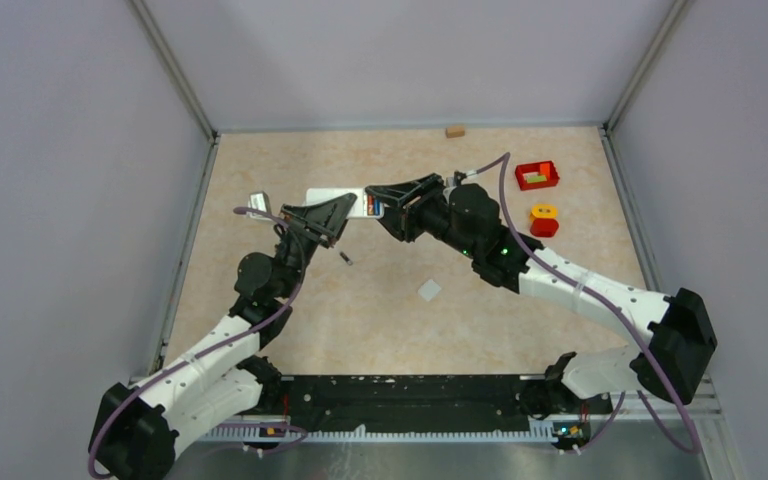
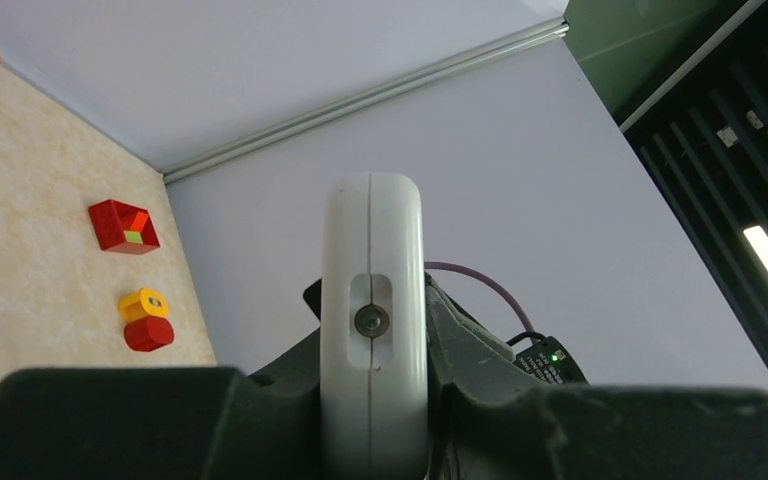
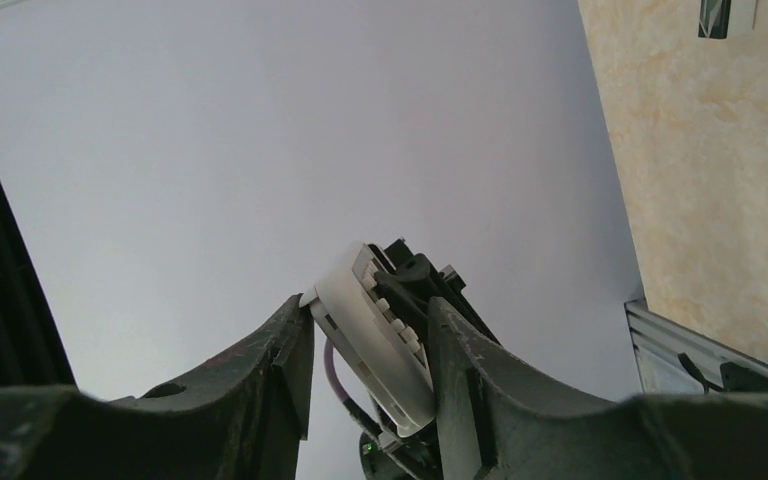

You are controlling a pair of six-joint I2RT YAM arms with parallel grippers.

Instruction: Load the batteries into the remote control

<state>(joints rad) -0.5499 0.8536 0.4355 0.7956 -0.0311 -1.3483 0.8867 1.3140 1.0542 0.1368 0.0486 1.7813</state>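
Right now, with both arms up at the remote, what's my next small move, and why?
Probably ease the right gripper off the remote control and leave the left gripper clamped on it. Red and blue batteries already show at its end, and a small dark cylinder, likely another battery, lies loose on the table and needs a free gripper.

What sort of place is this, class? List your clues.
Probably a robot lab test cell: plain grey walls box in a beige tabletop, left arm and right arm are bolted to a black rail, and toy blocks sit nearby.
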